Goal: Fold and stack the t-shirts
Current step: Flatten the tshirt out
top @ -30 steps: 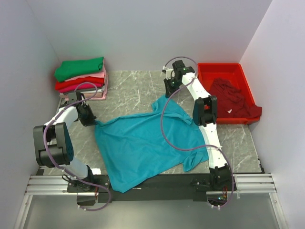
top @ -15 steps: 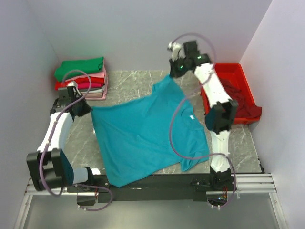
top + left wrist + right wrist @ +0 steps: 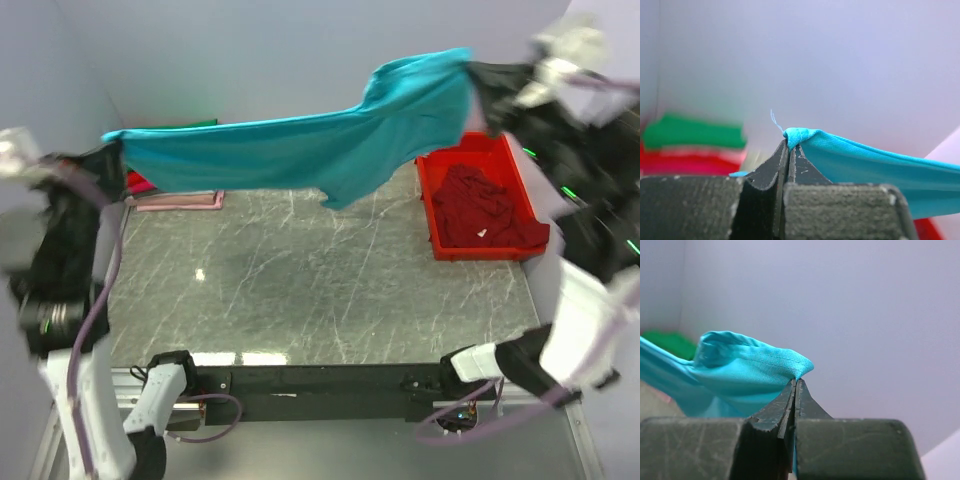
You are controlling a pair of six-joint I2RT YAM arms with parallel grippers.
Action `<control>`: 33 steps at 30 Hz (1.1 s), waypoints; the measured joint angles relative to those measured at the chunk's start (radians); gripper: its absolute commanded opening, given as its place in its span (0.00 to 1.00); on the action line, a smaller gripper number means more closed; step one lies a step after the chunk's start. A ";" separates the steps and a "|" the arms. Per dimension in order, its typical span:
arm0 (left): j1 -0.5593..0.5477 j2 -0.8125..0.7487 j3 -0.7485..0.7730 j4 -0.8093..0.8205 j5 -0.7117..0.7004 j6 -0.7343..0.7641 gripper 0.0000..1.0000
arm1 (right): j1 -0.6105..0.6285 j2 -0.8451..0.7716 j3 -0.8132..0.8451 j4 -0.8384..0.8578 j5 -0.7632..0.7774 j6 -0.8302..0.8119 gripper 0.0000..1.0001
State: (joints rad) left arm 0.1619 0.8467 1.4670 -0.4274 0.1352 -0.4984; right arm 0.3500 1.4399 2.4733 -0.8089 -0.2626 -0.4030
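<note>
One teal-blue soft cloth t-shirt (image 3: 300, 150) stretched aloft over the table, left gripper (image 3: 788, 146) and right gripper (image 3: 796, 382) each pinched tight on its edge, one crumpled dark maroon t-shirt (image 3: 480, 205) in one red plastic tray (image 3: 428, 205)

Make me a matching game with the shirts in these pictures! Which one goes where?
Things:
1. teal-blue cloth t-shirt
2. dark maroon cloth t-shirt
3. folded cloth shirt pile

Places:
A. crumpled in the bright red plastic tray
B. back left on the grey marble table
C. stretched out in the air

Pairs: 1-C, 2-A, 3-B
</note>
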 measured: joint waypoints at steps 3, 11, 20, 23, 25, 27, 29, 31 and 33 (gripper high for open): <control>-0.001 -0.088 0.085 0.031 0.000 -0.021 0.00 | 0.001 -0.106 0.025 0.038 0.034 0.002 0.00; -0.010 -0.151 0.212 0.082 0.019 -0.072 0.00 | -0.007 -0.264 0.071 0.110 0.054 0.023 0.00; -0.011 -0.174 -0.197 0.110 0.028 -0.089 0.00 | -0.013 -0.286 -0.361 0.194 0.085 0.019 0.00; -0.011 -0.172 -0.405 0.131 0.027 -0.093 0.00 | -0.026 -0.278 -0.641 0.271 0.078 0.020 0.00; -0.011 -0.145 -0.528 0.158 0.029 -0.100 0.00 | -0.035 -0.241 -0.816 0.332 0.061 0.020 0.00; -0.011 -0.082 -0.633 0.187 0.028 -0.110 0.00 | -0.042 -0.175 -0.944 0.377 0.038 0.019 0.00; -0.011 0.039 -0.690 0.219 0.025 -0.119 0.00 | -0.047 -0.083 -1.041 0.423 0.014 0.006 0.00; -0.011 0.203 -0.701 0.246 0.018 -0.128 0.00 | -0.050 0.038 -1.086 0.458 -0.009 -0.011 0.00; -0.011 0.357 -0.695 0.266 0.004 -0.136 0.00 | -0.050 0.174 -1.078 0.486 -0.024 -0.022 0.00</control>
State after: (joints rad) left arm 0.1509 1.2041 0.7723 -0.1619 0.1394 -0.6342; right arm 0.3004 1.6142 1.3956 -0.3233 -0.2871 -0.4252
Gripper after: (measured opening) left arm 0.022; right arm 0.005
